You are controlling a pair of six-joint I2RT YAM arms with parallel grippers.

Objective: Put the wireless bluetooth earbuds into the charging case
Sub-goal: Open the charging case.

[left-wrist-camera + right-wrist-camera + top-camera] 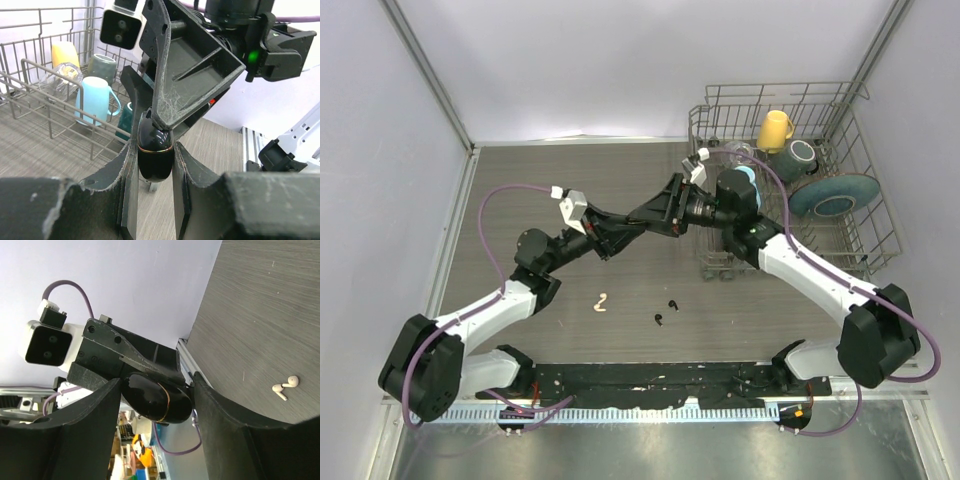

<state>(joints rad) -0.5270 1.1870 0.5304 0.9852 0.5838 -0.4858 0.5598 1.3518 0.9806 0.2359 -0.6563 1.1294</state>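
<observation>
My left gripper (154,165) is shut on a glossy black charging case (155,155) with a thin gold seam and holds it in the air over the table, lid closed. My right gripper (157,390) faces it, its jaws open and straddling the far end of the case (157,399). One fingertip (159,120) touches the top of the case. A cream-white pair of earbuds (601,301) and a black pair of earbuds (666,312) lie on the table below the grippers. The white pair also shows in the right wrist view (285,386).
A wire dish rack (850,240) stands at the back right with a yellow cup (775,130), a grey mug (798,157), a teal plate (832,195) and a light blue mug (95,98). White walls enclose the table on three sides.
</observation>
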